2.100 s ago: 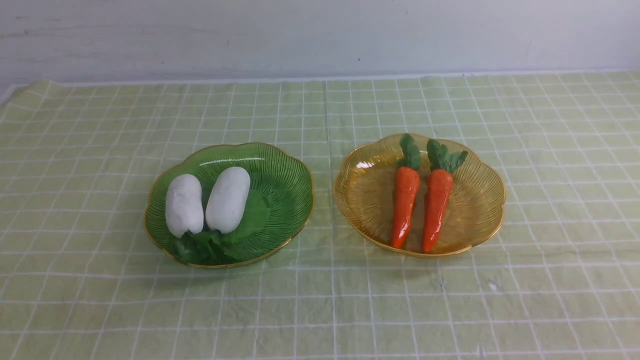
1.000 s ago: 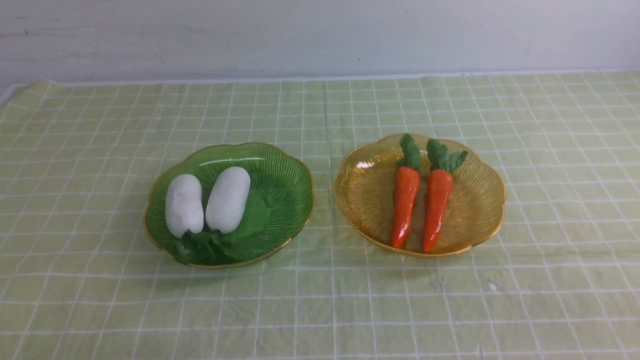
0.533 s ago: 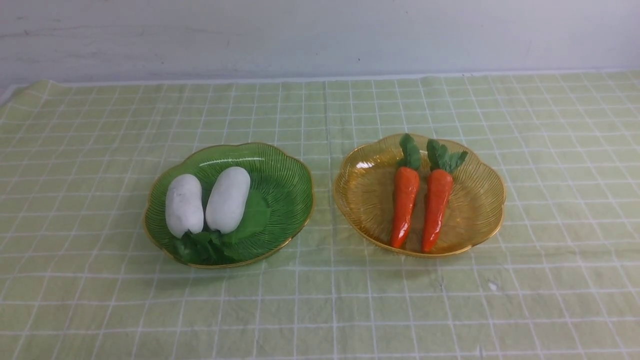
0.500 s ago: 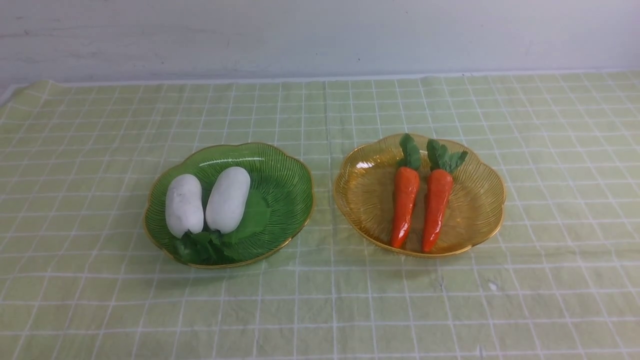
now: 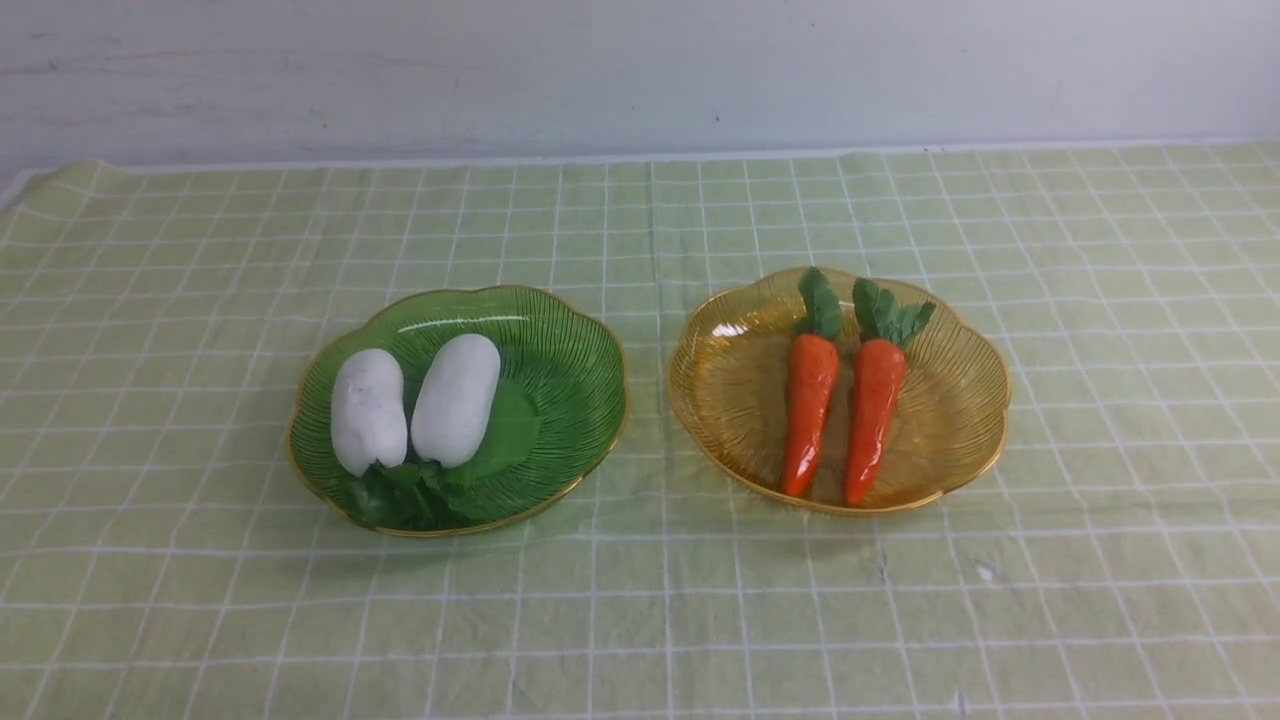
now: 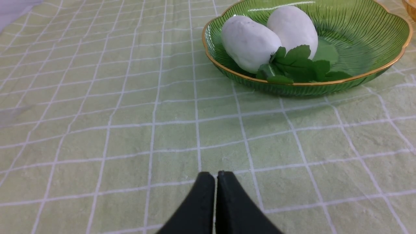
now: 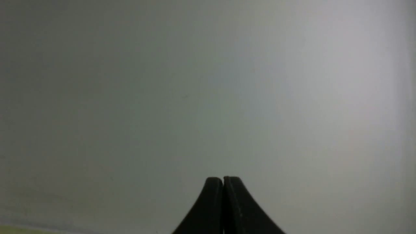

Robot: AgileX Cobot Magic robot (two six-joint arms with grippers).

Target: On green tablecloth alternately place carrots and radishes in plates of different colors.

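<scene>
— Looking across the worktop, what do you see?

— I see the pale yellow-green tablecloth with a white grid [image 5: 640, 600] spread wide. On it sit two translucent ribbed plates with gold rims: the green plate [image 5: 570, 380] toward my left, the amber-yellow plate [image 5: 730, 390] toward my right, near each other but apart.

— And the vegetables?

— Both matte white stubby toy radishes [image 5: 455, 400] lie side by side in the green plate, dark leaves toward me. Both glossy orange tapered toy carrots [image 5: 810, 410] lie side by side in the amber one, leafy tops pointing away.

— Your pincers?

— My left pincer [image 6: 216, 177] hangs over bare cloth near the green plate, tips pressed together, gripping nothing. My right pincer [image 7: 223, 182] is also pressed together, facing a plain grey surface.
</scene>
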